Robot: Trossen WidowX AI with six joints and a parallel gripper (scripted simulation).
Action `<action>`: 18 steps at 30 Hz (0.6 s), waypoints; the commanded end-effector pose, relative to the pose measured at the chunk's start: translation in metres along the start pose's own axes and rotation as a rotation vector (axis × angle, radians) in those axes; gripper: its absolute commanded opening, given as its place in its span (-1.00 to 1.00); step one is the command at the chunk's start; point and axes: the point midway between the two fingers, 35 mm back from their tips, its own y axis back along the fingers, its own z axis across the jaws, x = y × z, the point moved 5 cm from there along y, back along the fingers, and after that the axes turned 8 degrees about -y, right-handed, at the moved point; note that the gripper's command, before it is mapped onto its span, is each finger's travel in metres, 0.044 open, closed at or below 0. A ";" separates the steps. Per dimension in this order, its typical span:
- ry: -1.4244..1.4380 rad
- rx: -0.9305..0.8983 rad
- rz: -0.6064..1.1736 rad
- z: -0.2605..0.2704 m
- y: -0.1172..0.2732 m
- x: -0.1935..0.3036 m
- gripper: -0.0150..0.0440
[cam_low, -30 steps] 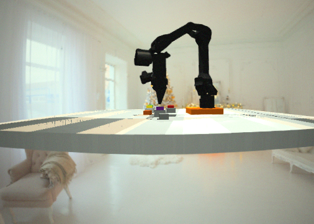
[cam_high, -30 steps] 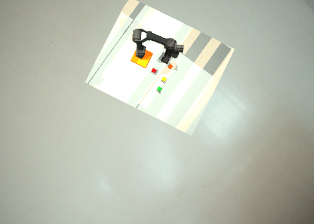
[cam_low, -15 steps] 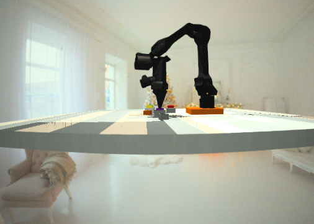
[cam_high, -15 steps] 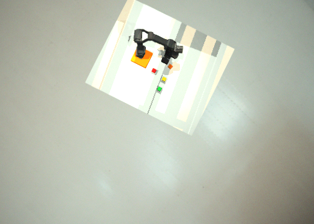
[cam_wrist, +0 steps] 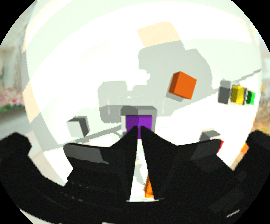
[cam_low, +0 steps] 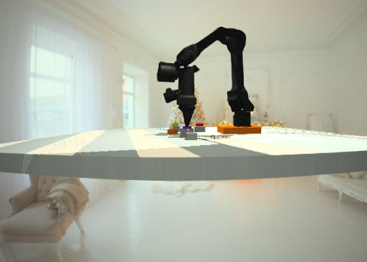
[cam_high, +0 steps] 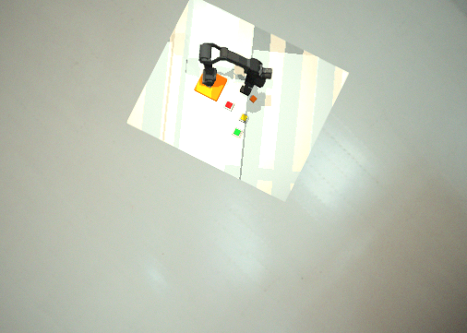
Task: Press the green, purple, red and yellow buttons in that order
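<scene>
Purple button (cam_low: 186, 127) (cam_wrist: 138, 125) sits under the closed jaws (cam_low: 187, 125); push straight down until it bottoms out, then lift.

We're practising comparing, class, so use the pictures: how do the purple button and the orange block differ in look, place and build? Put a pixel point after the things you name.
The purple button (cam_low: 186, 128) (cam_wrist: 139, 122) has a purple cap on a grey base; the orange block (cam_high: 253, 99) (cam_low: 172, 131) (cam_wrist: 182, 85) is orange all over, with no base. The gripper's tips are at the purple button, while the orange block stands apart from them. Both rest on the table.
</scene>
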 end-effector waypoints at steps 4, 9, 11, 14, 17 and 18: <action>-0.004 0.000 0.000 0.000 0.032 0.000 -0.42; -0.004 0.000 0.000 0.001 0.049 -0.001 -0.42; -0.004 0.000 0.000 0.001 0.075 -0.001 -0.42; -0.004 0.000 0.000 0.000 0.093 0.000 -0.42; -0.004 0.000 0.000 0.000 0.093 0.000 -0.42; -0.004 0.000 0.000 0.000 0.093 0.000 -0.42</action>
